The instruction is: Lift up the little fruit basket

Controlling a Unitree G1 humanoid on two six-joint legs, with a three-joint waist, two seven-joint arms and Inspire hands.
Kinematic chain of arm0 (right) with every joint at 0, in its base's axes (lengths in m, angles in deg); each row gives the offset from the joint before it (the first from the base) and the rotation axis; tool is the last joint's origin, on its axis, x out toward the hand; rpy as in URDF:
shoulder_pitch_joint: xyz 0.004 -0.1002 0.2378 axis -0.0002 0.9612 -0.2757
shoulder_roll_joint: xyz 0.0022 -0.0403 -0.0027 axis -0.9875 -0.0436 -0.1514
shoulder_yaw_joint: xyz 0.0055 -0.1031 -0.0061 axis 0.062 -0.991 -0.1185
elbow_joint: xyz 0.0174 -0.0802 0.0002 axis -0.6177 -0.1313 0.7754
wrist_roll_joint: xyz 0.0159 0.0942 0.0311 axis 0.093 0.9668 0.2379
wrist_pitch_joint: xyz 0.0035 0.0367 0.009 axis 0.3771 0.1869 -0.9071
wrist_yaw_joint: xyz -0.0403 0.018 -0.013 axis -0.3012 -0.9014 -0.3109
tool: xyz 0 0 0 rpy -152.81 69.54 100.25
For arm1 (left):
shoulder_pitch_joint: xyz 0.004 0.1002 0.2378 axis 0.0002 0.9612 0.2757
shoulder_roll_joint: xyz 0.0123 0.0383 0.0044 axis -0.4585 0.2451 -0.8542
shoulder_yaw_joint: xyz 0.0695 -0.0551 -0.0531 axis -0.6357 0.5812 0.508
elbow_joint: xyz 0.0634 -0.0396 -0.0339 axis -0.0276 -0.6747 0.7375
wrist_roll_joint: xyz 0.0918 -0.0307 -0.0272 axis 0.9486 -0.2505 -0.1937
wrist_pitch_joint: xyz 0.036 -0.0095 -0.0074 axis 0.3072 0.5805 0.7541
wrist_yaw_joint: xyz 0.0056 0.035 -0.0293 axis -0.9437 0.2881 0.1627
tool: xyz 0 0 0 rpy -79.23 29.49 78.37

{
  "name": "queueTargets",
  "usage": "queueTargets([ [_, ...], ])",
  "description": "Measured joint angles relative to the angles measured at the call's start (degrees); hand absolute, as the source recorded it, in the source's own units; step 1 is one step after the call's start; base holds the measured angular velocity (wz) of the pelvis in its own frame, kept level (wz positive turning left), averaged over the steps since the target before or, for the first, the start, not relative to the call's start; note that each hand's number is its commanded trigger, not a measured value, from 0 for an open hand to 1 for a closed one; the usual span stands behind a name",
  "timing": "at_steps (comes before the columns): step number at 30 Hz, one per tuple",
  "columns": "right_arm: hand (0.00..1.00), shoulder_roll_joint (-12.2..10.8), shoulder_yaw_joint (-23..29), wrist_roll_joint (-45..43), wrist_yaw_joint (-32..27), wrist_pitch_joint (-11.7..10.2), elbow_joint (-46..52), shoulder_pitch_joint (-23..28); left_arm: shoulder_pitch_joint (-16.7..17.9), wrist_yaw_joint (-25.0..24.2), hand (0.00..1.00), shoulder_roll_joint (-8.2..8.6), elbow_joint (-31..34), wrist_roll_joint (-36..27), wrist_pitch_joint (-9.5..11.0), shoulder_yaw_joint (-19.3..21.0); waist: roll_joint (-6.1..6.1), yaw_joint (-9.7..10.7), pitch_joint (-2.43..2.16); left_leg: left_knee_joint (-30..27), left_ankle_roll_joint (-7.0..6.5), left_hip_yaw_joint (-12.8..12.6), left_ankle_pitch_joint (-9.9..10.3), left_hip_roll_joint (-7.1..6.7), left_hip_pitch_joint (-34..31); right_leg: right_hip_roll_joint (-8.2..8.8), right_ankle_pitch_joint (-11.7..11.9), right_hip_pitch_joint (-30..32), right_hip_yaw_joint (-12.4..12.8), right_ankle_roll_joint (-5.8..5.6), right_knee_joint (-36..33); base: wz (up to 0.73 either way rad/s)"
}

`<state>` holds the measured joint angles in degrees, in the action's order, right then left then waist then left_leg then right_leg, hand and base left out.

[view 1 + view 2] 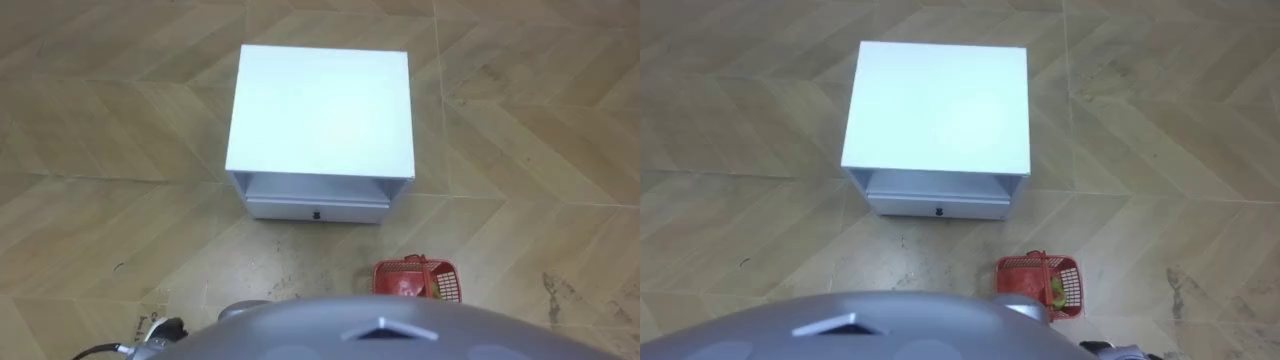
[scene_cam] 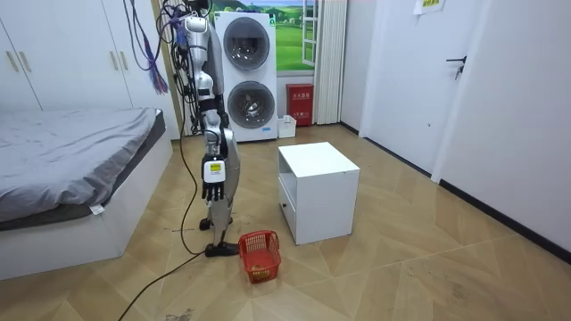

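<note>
standing still beside the white nightstand (image 1: pixel 320 110), the right hand (image 2: pixel 211 189) hanging empty with fingers relaxed, away from the handle of the red fruit basket (image 1: pixel 392 281).

The small red plastic basket (image 1: pixel 418 278) has sides full of little holes, like a net. It stands upright on the brown wooden floor (image 1: pixel 520 150) with its open top facing up. A thin red handle shows at its far edge. Some yellow-green fruit (image 1: pixel 1055 290) lies inside at the bottom. The basket sits close to the robot's feet, on its right side. It is near the front of the white box-shaped cabinet (image 1: pixel 320 110) but not touching it.
</note>
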<state>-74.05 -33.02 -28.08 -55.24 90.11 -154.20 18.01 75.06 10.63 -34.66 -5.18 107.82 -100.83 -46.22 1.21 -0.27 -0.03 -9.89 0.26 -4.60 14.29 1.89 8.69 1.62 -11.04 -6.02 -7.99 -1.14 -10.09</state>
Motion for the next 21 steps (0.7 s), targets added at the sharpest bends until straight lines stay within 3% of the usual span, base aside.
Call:
queueTargets([
  [21,0.0,-0.03,0.0,-0.1,-0.87,-0.03,2.33,-1.0,0.62,-0.84,0.0,0.27,-0.05,-0.18,0.11,-0.03,0.41,-0.1,0.15,0.03,0.0,0.04,0.0,-0.36,0.02,0.34,-0.29,-0.03,0.17,-0.28,0.12,0.0],
])
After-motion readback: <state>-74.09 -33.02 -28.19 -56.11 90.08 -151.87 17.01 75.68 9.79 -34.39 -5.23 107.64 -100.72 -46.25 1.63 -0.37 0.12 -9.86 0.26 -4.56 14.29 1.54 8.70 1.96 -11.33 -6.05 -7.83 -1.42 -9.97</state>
